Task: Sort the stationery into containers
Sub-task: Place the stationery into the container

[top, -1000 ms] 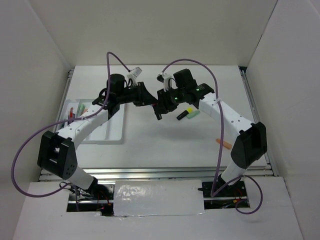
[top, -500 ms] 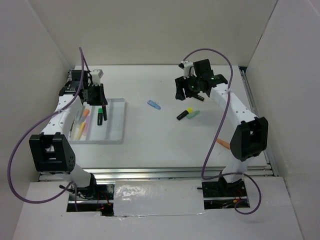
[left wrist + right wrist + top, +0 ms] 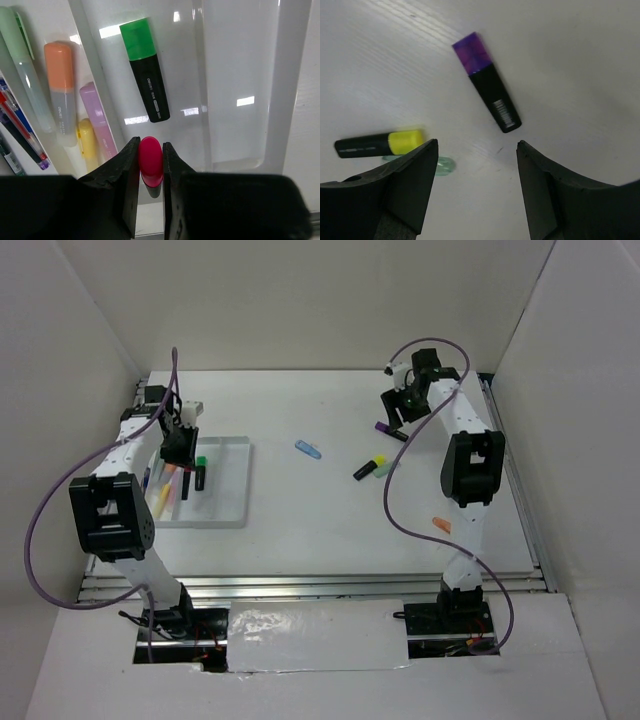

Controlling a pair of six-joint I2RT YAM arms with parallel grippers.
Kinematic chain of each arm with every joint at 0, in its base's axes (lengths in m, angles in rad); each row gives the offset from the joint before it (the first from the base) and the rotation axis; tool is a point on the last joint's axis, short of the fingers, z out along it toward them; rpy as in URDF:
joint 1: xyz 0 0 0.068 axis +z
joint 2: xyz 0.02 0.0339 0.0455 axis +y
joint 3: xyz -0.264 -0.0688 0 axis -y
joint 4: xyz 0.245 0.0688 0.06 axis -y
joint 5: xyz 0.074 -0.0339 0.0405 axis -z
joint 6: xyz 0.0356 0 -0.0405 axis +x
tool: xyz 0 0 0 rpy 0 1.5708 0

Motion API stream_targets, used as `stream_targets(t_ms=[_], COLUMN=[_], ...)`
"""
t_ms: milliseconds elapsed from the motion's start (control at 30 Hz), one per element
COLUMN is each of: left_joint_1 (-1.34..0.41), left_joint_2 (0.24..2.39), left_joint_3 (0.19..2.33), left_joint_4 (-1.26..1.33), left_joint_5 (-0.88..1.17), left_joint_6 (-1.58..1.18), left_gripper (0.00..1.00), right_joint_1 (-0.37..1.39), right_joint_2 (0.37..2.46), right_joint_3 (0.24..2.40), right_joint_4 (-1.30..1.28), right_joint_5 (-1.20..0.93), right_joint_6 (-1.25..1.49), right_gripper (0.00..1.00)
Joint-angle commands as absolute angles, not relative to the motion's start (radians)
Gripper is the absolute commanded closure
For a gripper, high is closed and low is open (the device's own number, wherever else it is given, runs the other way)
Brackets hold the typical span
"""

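Observation:
My left gripper (image 3: 150, 149) is shut on a pink-capped highlighter (image 3: 150, 164) and hangs over the white tray (image 3: 287, 75). In the top view this gripper (image 3: 181, 448) sits over the tray's (image 3: 228, 492) middle. A green-capped black highlighter (image 3: 144, 67) lies in the compartment below it. Orange (image 3: 59, 87), lilac (image 3: 96, 117), yellow (image 3: 86, 140) and mint (image 3: 20, 60) ones fill the neighbouring slots. My right gripper (image 3: 477, 160) is open just above the table, near a purple-capped black highlighter (image 3: 486, 82). A yellow-capped one (image 3: 380, 142) and a mint one (image 3: 442, 165) lie to its left.
A blue pen (image 3: 309, 449) lies mid-table. An orange marker (image 3: 441, 526) rests near the right arm's base link. Thin pens (image 3: 20, 132) fill the tray's leftmost slot. White walls close in the table on three sides.
The two grippers met at mid-table a second ago. Since then the left arm has swung left over the tray, and the right arm has pulled back to the far right and opened its jaws.

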State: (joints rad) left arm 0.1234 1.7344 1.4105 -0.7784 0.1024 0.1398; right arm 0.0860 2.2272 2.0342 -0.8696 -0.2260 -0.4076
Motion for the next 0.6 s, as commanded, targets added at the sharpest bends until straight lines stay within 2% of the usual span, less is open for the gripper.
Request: stream_targets(t_ms=[0, 133, 233, 267, 367, 567], left_joint_1=[0.127, 0.126, 0.126, 0.126, 0.126, 0.121], left_joint_2=[1.776, 1.810, 1.841, 1.854, 1.871, 1.882], left_joint_3=[1.447, 1.442, 1.454, 1.462, 1.479, 1.517], left_joint_4=[-0.790, -0.759, -0.758, -0.761, -0.765, -0.790], left_joint_5=[0.074, 0.054, 0.054, 0.057, 0.083, 0.130], left_joint_6=[0.161, 0.130, 0.117, 0.114, 0.106, 0.091], left_gripper=[0.89, 0.88, 0.79, 0.71, 0.59, 0.52], right_joint_1=[0.057, 0.043, 0.041, 0.040, 0.037, 0.038], right_joint_2=[2.269, 2.292, 2.307, 2.315, 2.347, 2.414], right_joint_3=[2.151, 2.140, 2.140, 2.146, 2.172, 2.230], right_joint_4=[-0.962, -0.937, -0.931, -0.942, -0.954, -0.969], right_joint_5=[-0.232, -0.216, -0.216, -0.219, -0.238, -0.256], right_joint_6=[-0.491, -0.525, -0.558, -0.572, -0.597, -0.624], right_gripper=[0.29, 0.22, 0.19, 0.19, 0.19, 0.22])
